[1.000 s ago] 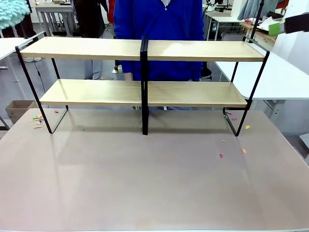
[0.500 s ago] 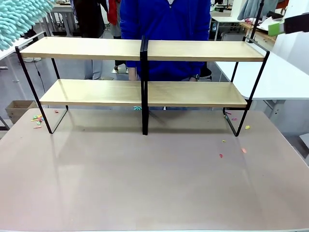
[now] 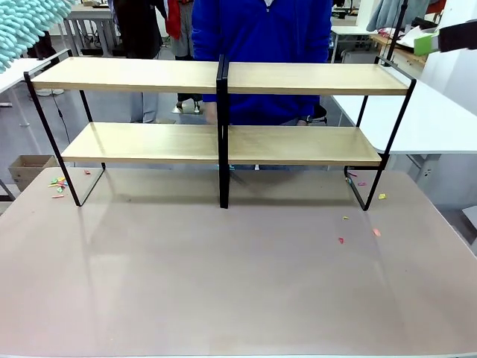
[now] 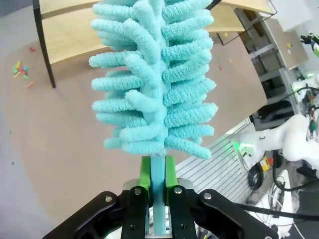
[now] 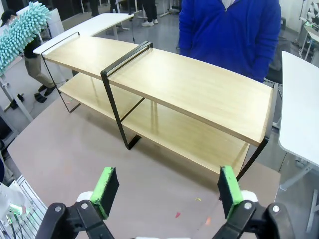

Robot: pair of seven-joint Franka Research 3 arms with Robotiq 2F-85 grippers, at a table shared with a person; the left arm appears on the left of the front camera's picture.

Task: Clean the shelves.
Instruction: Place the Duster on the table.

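Note:
The shelves (image 3: 223, 76) stand across the far half of the table, four light-wood boards on a black frame, all bare. They also show in the left wrist view (image 4: 70, 32) and the right wrist view (image 5: 189, 84). My left gripper (image 4: 157, 174) is shut on the handle of a teal fluffy duster (image 4: 154, 74). The duster (image 3: 28, 26) hangs high past the shelves' left end, clear of the top board. My right gripper (image 5: 167, 194) is open and holds nothing, hovering above the table in front of the shelves' right half. One of its green pads (image 3: 426, 43) pokes in at top right.
A person in a blue top (image 3: 261, 45) stands behind the shelves, one hand (image 3: 211, 112) behind the centre post. Small coloured scraps lie on the pinkish tabletop at the left (image 3: 57, 183) and right (image 3: 376, 232). A white table (image 3: 440, 119) adjoins on the right.
The duster swung in from the top left corner, then drew back up and left a little. The person shifted slightly to the right. The right gripper stayed put.

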